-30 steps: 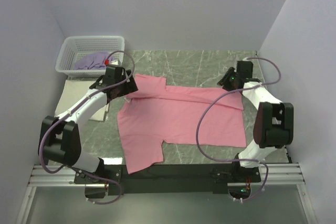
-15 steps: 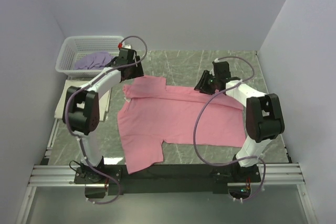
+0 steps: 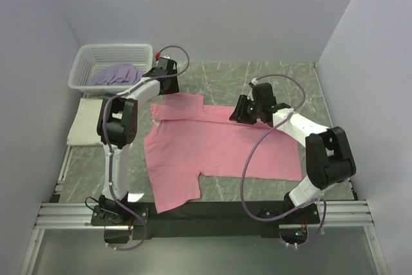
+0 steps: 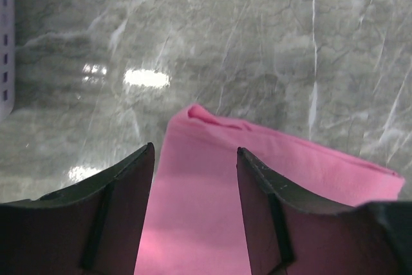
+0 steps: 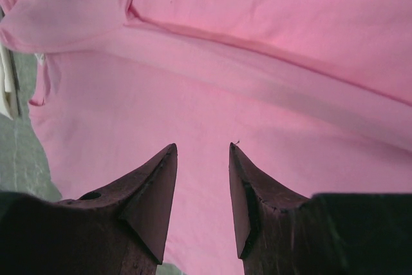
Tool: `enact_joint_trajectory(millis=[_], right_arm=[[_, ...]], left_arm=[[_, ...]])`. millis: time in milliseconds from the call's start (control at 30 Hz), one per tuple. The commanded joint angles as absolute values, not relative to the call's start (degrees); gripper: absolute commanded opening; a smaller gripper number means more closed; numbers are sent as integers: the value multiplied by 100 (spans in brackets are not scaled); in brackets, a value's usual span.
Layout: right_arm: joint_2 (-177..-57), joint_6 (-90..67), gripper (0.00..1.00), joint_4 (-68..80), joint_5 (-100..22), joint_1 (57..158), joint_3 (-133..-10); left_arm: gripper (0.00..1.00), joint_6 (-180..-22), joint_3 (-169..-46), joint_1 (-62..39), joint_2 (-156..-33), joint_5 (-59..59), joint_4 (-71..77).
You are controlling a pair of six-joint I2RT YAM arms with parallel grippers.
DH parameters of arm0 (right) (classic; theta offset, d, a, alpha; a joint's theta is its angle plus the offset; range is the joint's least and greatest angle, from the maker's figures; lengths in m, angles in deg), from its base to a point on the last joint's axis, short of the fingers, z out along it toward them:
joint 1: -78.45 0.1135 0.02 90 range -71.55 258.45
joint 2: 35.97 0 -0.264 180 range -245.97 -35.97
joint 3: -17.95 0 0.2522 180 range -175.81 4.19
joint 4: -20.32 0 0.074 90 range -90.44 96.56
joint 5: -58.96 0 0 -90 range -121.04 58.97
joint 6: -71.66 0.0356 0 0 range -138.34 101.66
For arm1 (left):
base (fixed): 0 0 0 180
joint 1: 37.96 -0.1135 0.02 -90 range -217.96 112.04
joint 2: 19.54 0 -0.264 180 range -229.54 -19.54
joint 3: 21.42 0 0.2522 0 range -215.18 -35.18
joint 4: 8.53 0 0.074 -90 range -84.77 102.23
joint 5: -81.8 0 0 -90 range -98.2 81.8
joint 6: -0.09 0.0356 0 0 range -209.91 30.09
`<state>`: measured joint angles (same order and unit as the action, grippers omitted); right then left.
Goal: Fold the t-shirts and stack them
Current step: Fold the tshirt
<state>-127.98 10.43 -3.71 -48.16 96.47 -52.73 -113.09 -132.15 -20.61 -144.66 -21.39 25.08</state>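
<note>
Lying below right gripper (image 5: 203,147): pink t-shirt (image 3: 219,149).

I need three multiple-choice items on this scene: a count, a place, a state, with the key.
1. T-shirts seen from above: A one; B two; C three.
2. The lavender t-shirt lies: A in the white basket; B on the floor; C over an arm.
3. The pink t-shirt is: A balled up; B spread flat, far edge folded over; C hanging from the basket.
Key: 1 C, pink, lavender and a cream t-shirt; 2 A, lattice walls surround it; 3 B, it lies flat, far edge doubled.
</note>
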Motion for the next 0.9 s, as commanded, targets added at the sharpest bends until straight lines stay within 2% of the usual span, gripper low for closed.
enact_joint_trajectory(millis=[0, 200, 300, 400, 433, 500, 533, 567, 700, 867], right_arm=[[-12404, 908, 45, -302, -4747, 9761, -5145], [-12316, 1004, 45, -127, -4826, 9822, -4872], [-12333, 1075, 45, -57, -4905, 9822, -4828], [-12325, 1101, 45, -21, -4914, 9840, -4819], [-12307, 1110, 45, -12, -4914, 9831, -4819], [-12307, 1110, 45, -12, -4914, 9840, -4828], [-12281, 1101, 45, -21, -4914, 9840, -4828], [-12272, 1101, 45, -47, -4905, 9840, -4828], [-12132, 1040, 45, -118, -4818, 9840, -4784], [-11894, 917, 45, -293, -4686, 9849, -4740]], left_arm=[[59, -11224, -13642, -2011, -14688, -2235, 2403], [58, -11188, -13933, -1967, -15110, -2279, 2509], [51, -11188, -14205, -1959, -15348, -2305, 2842], [36, -11197, -14206, -1941, -15401, -2314, 2984], [27, -11180, -14118, -1941, -15384, -2323, 2975], [16, -11145, -14074, -1941, -15313, -2358, 2984], [7, -11127, -14056, -1924, -15270, -2384, 2984], [3, -11083, -14047, -1924, -15165, -2410, 3001], [1, -11074, -14004, -1889, -14681, -2481, 3089], [4, -11380, -13512, -1792, -13716, -2244, 3212]])
